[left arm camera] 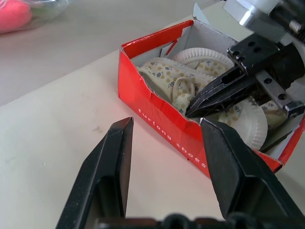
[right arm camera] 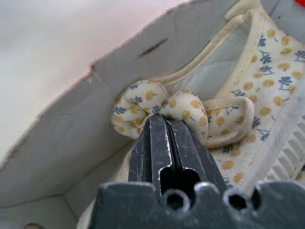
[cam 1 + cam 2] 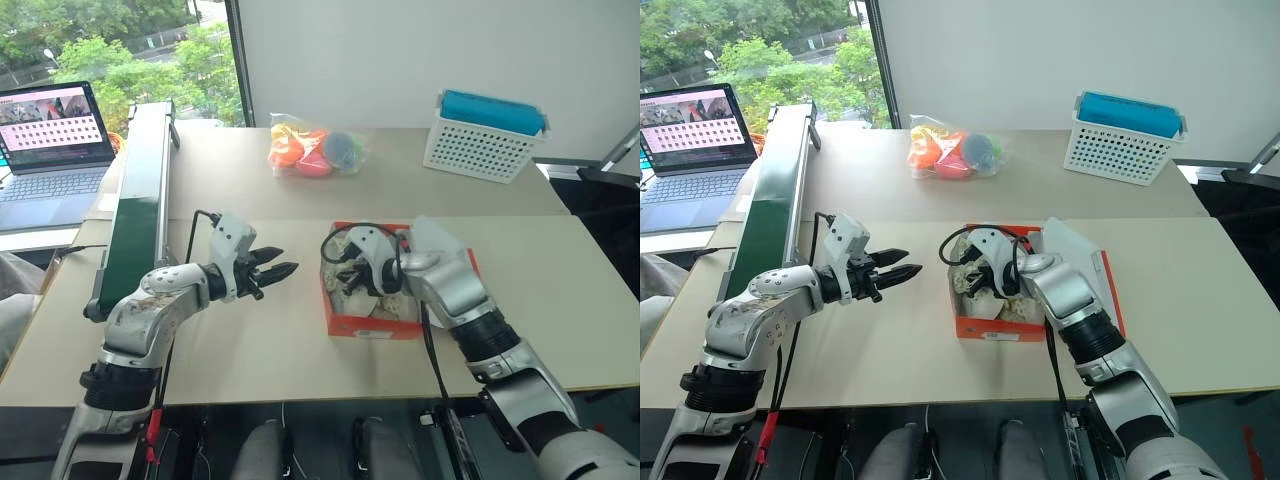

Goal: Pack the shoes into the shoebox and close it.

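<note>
A red-orange cardboard shoebox (image 1: 162,125), glossy outside and matt white inside with a rough torn-looking rim, is seen on a smooth, matt beige surface (image 3: 250,340). The shoes (image 1: 176,81) inside are made of soft cream cloth printed with small yellow and blue flowers, edged in fabric piping, with a padded cloth bow (image 2: 157,107); their pale soles look like ribbed rubber. The right claw (image 2: 167,131) is formed of dark, scuffed metal-like fingers, the left claw (image 1: 164,152) of smooth matt black fingers. At the far side, bright toys are wrapped in a clear, shiny plastic bag (image 3: 315,148), and a white perforated plastic basket (image 3: 480,148) is shown.
</note>
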